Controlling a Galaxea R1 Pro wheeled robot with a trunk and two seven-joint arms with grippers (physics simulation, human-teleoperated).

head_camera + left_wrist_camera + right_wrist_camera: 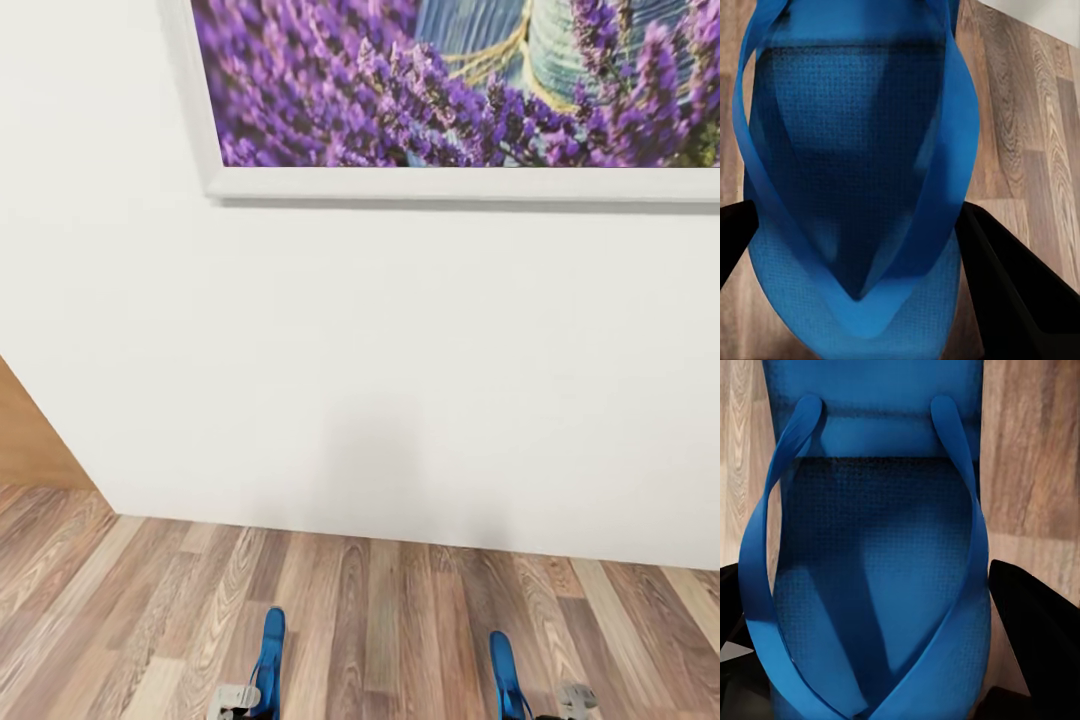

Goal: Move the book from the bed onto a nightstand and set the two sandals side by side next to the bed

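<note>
I am carrying the two sandals, one in each hand. My left gripper [250, 700] is shut on one blue sandal [270, 655], which stands on edge above the floor. My right gripper [560, 700] is shut on the other blue sandal [505, 672], also on edge. In the left wrist view, the sandal's sole and straps [855, 150] sit between the black fingers [1020, 292]. In the right wrist view, the other sandal [877, 547] is clamped the same way between dark fingers [1035, 622]. The book, the bed and the nightstand are out of view.
A white wall [400, 350] stands close ahead, bearing a white-framed lavender picture [450, 80]. A tan wooden panel [30, 440] meets the wall at the left. Wood-plank floor [380, 620] runs between me and the wall.
</note>
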